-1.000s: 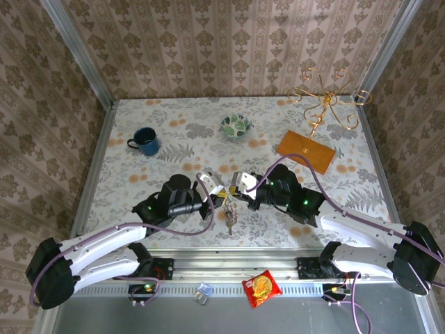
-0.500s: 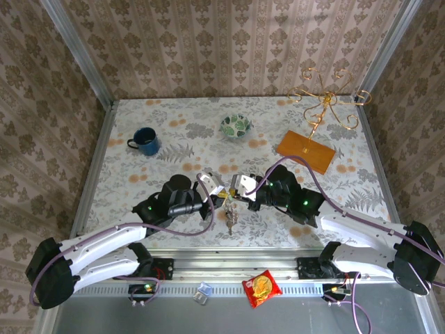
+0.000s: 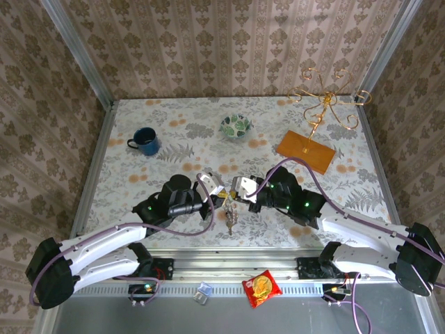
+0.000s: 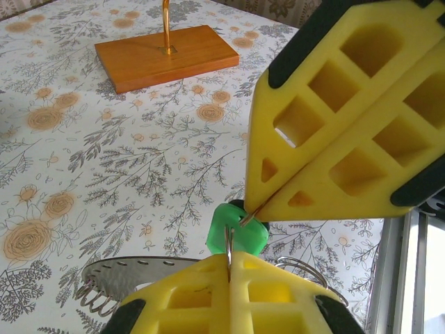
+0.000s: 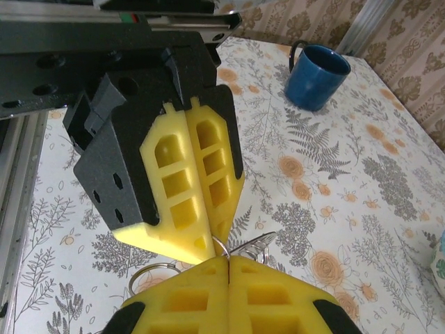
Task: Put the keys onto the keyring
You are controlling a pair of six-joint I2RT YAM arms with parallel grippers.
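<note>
Both grippers meet tip to tip above the table's near middle. My left gripper (image 3: 222, 200) (image 4: 229, 259) is shut on a thin metal loop, the keyring (image 4: 229, 243) (image 5: 222, 245). My right gripper (image 3: 234, 197) (image 5: 228, 261) is shut on the same loop, a little further along it. In the left wrist view the right gripper's yellow fingers (image 4: 348, 125) pinch the wire just above the green key head (image 4: 235, 229). The keys (image 3: 229, 218) hang below the two tips; a silver key blade (image 4: 132, 275) and further wire rings (image 4: 306, 268) (image 5: 149, 275) dangle beside them.
A blue mug (image 3: 144, 141) (image 5: 316, 76) stands at the far left and a patterned bowl (image 3: 236, 126) at the far middle. An orange wooden base (image 3: 305, 151) (image 4: 167, 56) carries a gold hook stand (image 3: 327, 97) at the far right. A red snack packet (image 3: 261, 287) lies off the table's front edge.
The right arm has shifted very slightly. Both grippers stay shut, tip to tip, with the keys hanging below.
</note>
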